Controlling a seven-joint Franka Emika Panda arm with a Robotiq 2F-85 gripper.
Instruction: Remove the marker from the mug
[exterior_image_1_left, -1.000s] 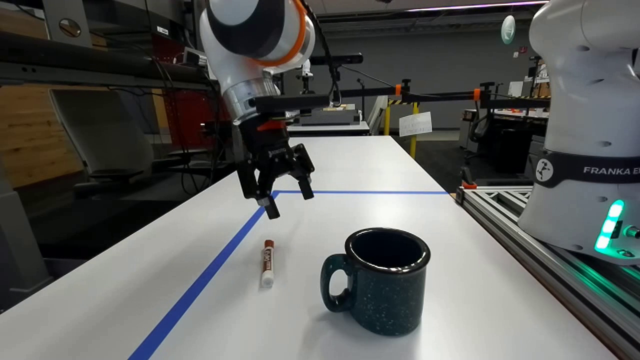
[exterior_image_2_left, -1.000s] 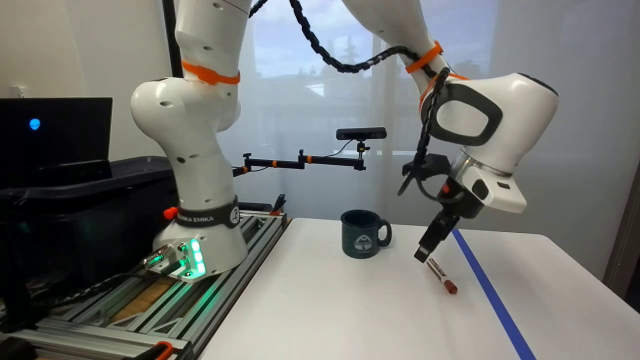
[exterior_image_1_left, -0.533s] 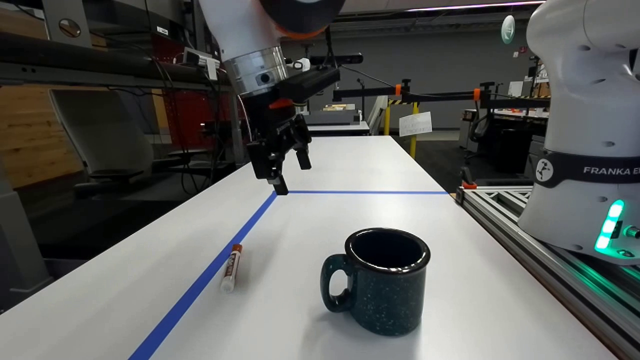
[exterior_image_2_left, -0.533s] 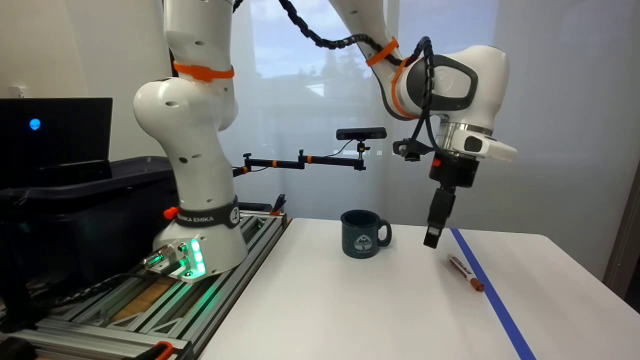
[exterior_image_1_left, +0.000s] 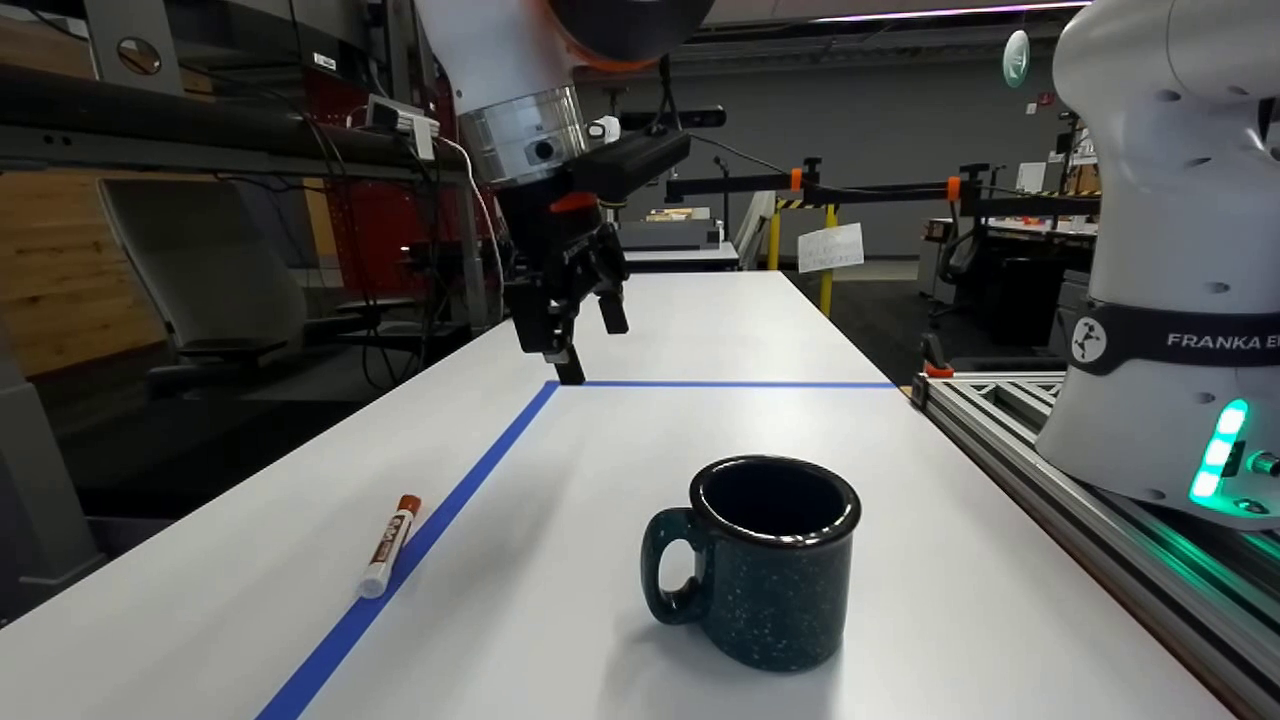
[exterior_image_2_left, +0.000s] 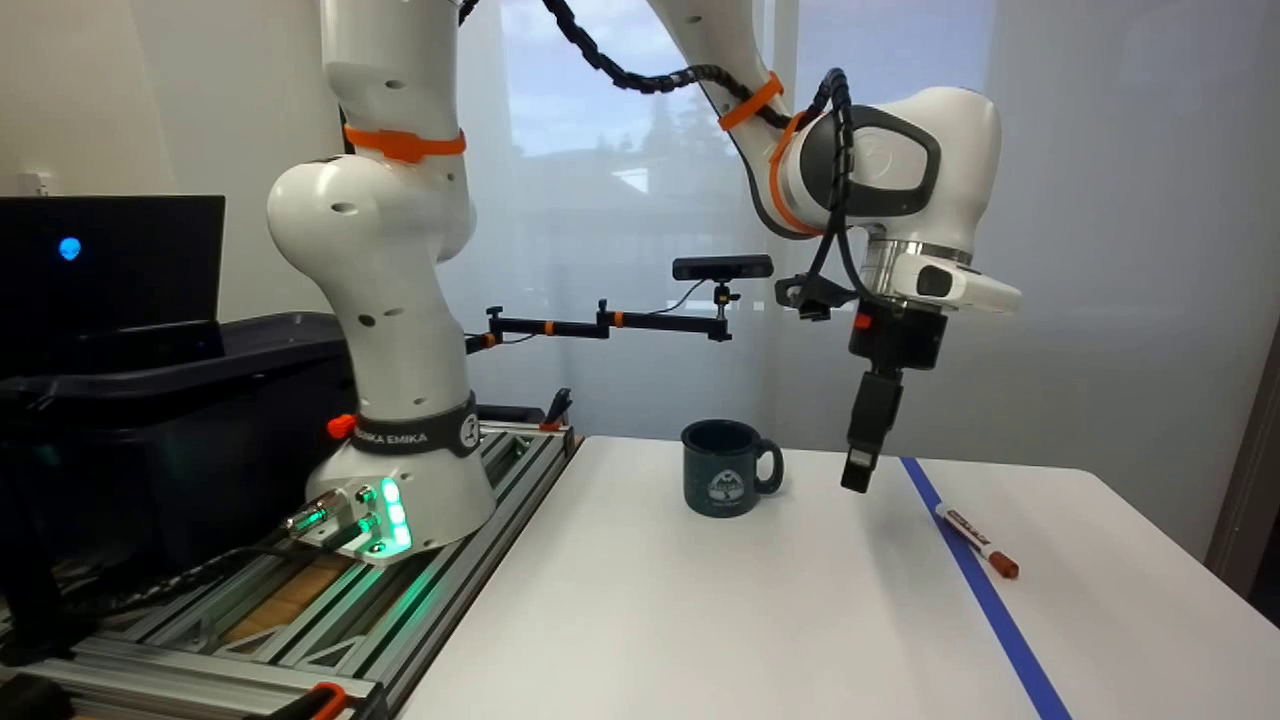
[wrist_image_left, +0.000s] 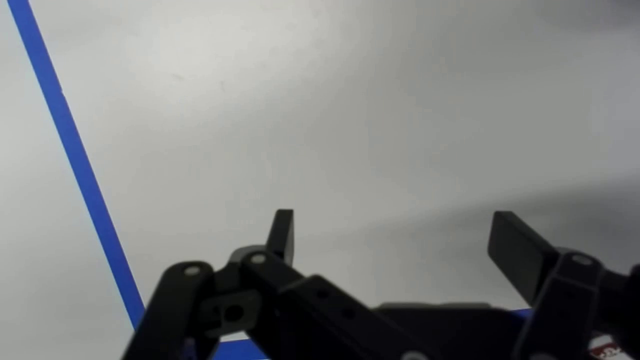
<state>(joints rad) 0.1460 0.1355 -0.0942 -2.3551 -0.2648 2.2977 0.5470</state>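
Note:
The marker (exterior_image_1_left: 390, 548), white with a red-brown cap end, lies on the white table with its pale end on the blue tape line and its cap beyond it; it also shows in an exterior view (exterior_image_2_left: 978, 540). A small part of it shows at the bottom right of the wrist view (wrist_image_left: 605, 349). The dark speckled mug (exterior_image_1_left: 780, 600) stands upright, handle toward the marker, and shows in an exterior view (exterior_image_2_left: 720, 480); nothing sticks out of it. My gripper (exterior_image_1_left: 592, 345) is open and empty above the table, apart from both; its fingers stand wide apart in the wrist view (wrist_image_left: 392, 225).
Blue tape (exterior_image_1_left: 490, 460) runs along and across the table (exterior_image_2_left: 760, 620). The robot base (exterior_image_2_left: 400, 480) stands on a metal frame beside the table. A camera on a bar (exterior_image_2_left: 722, 267) shows behind the mug. A laptop (exterior_image_2_left: 110, 280) rests on a black bin.
The marker has rolled across the table, away from the mug, onto the tape line. My gripper has risen, tilted more upright and moved away from the marker. The mug has not moved.

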